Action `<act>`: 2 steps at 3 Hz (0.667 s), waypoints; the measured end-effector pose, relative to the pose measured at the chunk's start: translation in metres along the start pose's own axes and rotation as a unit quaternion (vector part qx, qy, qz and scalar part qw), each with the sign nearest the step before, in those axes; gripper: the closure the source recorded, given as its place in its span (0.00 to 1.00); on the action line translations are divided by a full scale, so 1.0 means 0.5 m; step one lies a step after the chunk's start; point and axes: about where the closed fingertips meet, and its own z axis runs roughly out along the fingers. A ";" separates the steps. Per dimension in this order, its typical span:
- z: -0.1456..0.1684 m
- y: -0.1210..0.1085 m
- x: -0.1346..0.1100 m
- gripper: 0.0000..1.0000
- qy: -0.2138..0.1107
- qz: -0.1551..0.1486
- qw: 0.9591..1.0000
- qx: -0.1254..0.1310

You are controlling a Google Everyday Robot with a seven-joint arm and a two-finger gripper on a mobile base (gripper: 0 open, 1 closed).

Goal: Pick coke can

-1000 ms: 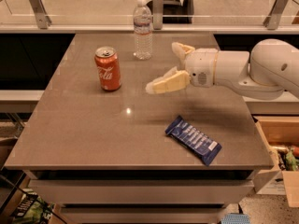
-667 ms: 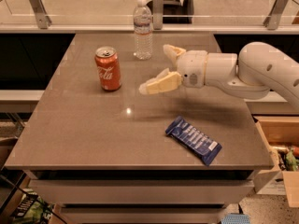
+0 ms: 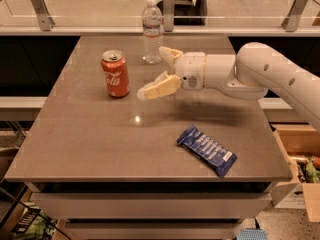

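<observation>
A small red-orange metal coke can [image 3: 115, 74] with a silver top and pull tab is seen standing upright on the left rear part of a grey-brown, smooth-topped table [image 3: 90, 134]. White "Coca-Cola" script can be read running down the side of the can.

Just to the right of the can, the cream-coloured two-finger gripper [image 3: 151, 72] is held above the table top at about the can's height, pointing toward it. Its fingers [image 3: 159, 88] are spread wide apart with nothing between them, and the can is not touched. The gripper is carried by a white, rounded robot arm [image 3: 265, 71] that reaches in from further right of the can.

Behind the can and slightly to its right, a taller clear plastic water bottle [image 3: 152, 31] with a white cap is set upright; its label cannot be read. In front of the can and well to its right, a dark blue snack-bar wrapper [image 3: 206, 150] is laid flat and diagonal, its white print being too small to make out.
</observation>
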 end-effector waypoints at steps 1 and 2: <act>0.039 0.001 -0.004 0.00 -0.011 -0.002 1.000 -0.025; 0.075 0.004 -0.005 0.00 -0.020 0.000 0.999 -0.049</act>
